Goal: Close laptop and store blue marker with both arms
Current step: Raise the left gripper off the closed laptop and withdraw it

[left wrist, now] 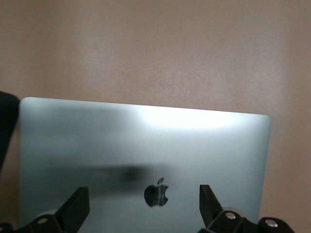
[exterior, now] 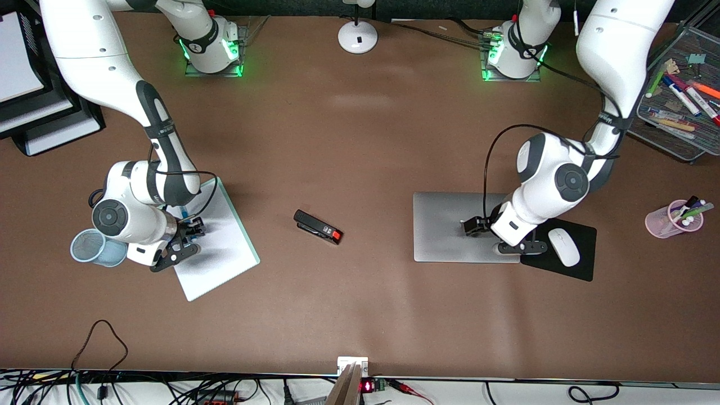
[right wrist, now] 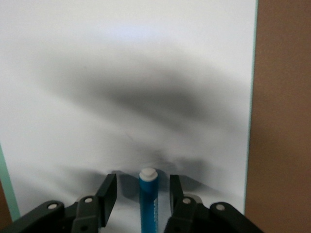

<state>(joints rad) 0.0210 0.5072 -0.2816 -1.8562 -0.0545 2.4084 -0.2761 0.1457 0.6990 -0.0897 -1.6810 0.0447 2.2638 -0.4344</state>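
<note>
The silver-grey laptop point(exterior: 450, 236) lies closed and flat toward the left arm's end of the table. Its lid and dark apple logo show in the left wrist view point(left wrist: 146, 145). My left gripper point(exterior: 471, 226) is open and empty just over the lid point(left wrist: 143, 206), with one finger on each side of the logo. The blue marker point(right wrist: 147, 201), white end showing, lies on a white board point(exterior: 225, 247) toward the right arm's end. My right gripper point(exterior: 194, 228) is open around the marker point(right wrist: 142, 194), with a gap on both sides. In the front view the right hand mostly hides the marker point(exterior: 184, 212).
A light-blue mesh cup point(exterior: 90, 247) stands beside the board under the right wrist. A black stapler point(exterior: 318, 226) sits mid-table. A white mouse point(exterior: 563, 246) rests on a black pad point(exterior: 579, 270) beside the laptop. A pink pen cup point(exterior: 672, 218), a mesh tray of markers point(exterior: 669, 138) and a lamp base point(exterior: 358, 36) stand near the edges.
</note>
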